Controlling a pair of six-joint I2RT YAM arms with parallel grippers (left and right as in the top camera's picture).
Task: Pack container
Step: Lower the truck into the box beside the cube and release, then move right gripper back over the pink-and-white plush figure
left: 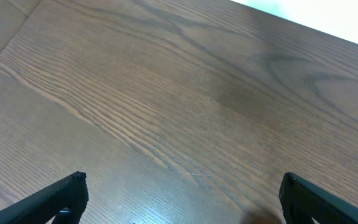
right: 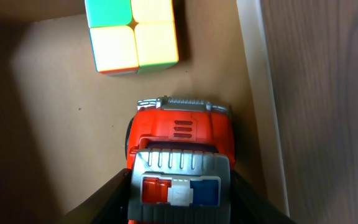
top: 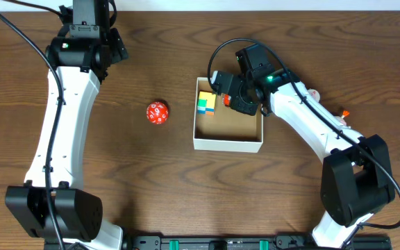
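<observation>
The container (top: pixel 226 145), a shallow white-walled box with a tan cardboard floor, sits at mid-table. A multicoloured cube (top: pixel 205 103) lies in its far left corner. My right gripper (top: pixel 236 97) is down inside the box. In the right wrist view its dark fingers press both sides of a red and grey toy truck (right: pixel 180 134), which is held above the floor beside the white wall (right: pixel 257 81), just short of the cube (right: pixel 133 34). A red many-sided die (top: pixel 157 112) lies on the table left of the box. My left gripper (top: pixel 92 17) stands open at the far left; the left wrist view shows only bare wood between its fingers (left: pixel 182 190).
A small pale object (top: pixel 313 92) and a small orange one (top: pixel 344 112) lie behind my right arm. My left arm stretches along the left side of the wooden table (top: pixel 151 180).
</observation>
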